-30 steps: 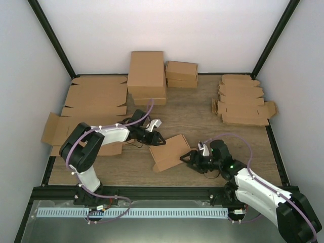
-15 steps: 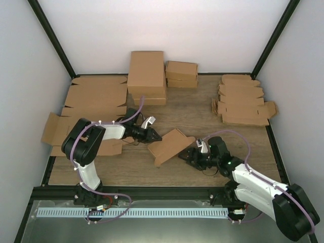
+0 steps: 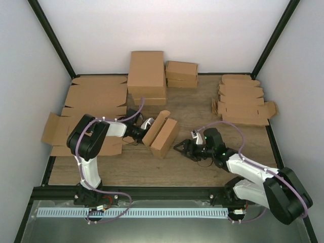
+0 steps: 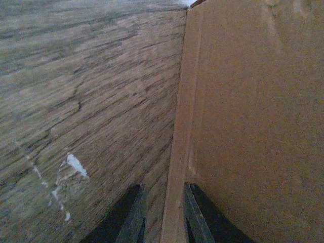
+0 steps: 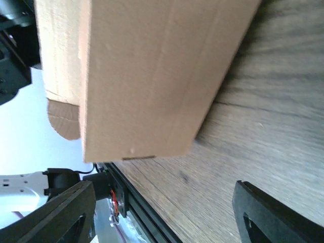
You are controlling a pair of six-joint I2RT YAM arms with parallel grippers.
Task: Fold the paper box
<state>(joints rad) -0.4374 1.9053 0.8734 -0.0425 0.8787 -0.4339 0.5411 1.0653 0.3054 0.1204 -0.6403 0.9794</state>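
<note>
The paper box (image 3: 161, 130) is plain brown cardboard, partly folded. It stands tilted near the middle of the wooden table (image 3: 197, 109), one panel raised.

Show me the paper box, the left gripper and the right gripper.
paper box (image 3: 165, 135): top external view, its broad face.
left gripper (image 4: 163, 195): left wrist view, between the fingertips.
right gripper (image 5: 163, 190): right wrist view, between the fingertips.

One paper box (image 3: 161, 132), two arms (image 3: 253, 174), two folded-box stacks (image 3: 147, 76), two flat cardboard piles (image 3: 243, 104)
</note>
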